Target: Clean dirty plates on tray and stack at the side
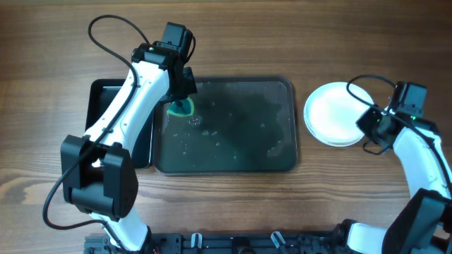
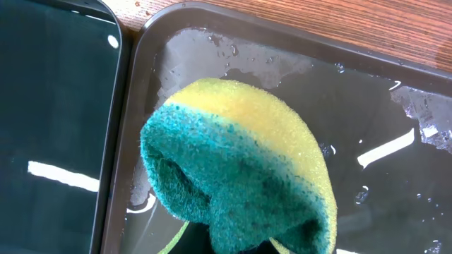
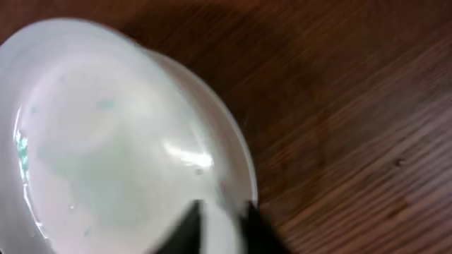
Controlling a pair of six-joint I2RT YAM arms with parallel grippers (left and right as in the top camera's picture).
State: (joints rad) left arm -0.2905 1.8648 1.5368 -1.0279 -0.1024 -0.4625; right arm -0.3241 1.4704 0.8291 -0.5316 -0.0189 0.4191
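The white plates lie stacked on the wooden table right of the tray, and the top one shows faint teal traces. My right gripper is at the stack's right edge, its fingers opening at the top plate's rim. The large dark tray holds no plates, only water drops and streaks. My left gripper is shut on a yellow and green sponge over the tray's far left corner. In the left wrist view the sponge hides the fingers and hangs over the wet tray.
A smaller black tray stands directly left of the large tray and also shows in the left wrist view. The right arm's cable loops over the plate stack's far side.
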